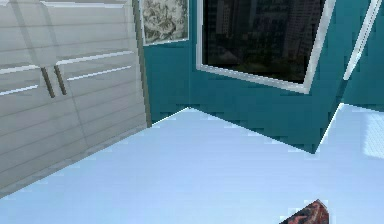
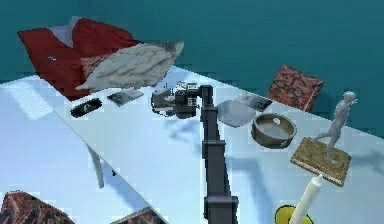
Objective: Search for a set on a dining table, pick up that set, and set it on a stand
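Teal wall [image 1: 250,105] ahead, table [image 2: 140,145], gripper [image 2: 160,100] sideways

Near the far edge of the table [image 2: 150,150], the gripper [image 2: 163,102] merges at its tip with small items [image 2: 157,96]; whether it holds anything cannot be told. The picture's bottom edge cuts off a candle [image 2: 306,198] and patterned chairs [image 2: 28,208].

No writing to be read here.
On the white table [image 2: 150,140], the dark flat slab [image 2: 87,106] near its left end, the pale flat card [image 2: 126,97] just beside it and the square plinth [image 2: 322,158] under the statuette [image 2: 340,118] at its right end show no letters, numbers or labels that I can make out.
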You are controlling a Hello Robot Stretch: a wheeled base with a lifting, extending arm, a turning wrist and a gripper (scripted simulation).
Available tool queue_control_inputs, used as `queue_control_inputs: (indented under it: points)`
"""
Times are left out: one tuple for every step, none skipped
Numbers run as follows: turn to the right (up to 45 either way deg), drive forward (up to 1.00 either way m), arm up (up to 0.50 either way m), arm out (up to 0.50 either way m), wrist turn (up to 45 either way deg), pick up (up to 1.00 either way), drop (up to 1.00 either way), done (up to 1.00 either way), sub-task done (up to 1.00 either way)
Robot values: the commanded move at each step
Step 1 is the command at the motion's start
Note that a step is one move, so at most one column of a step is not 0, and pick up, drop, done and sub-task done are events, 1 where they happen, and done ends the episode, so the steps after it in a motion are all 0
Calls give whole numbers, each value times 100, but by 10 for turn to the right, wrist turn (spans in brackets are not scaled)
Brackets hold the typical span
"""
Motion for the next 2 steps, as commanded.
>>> queue_control_inputs:
  points:
    - [0,0,18,0,0,0,0,0,0]
    - [0,0,0,0,-450,0,0,0,0]
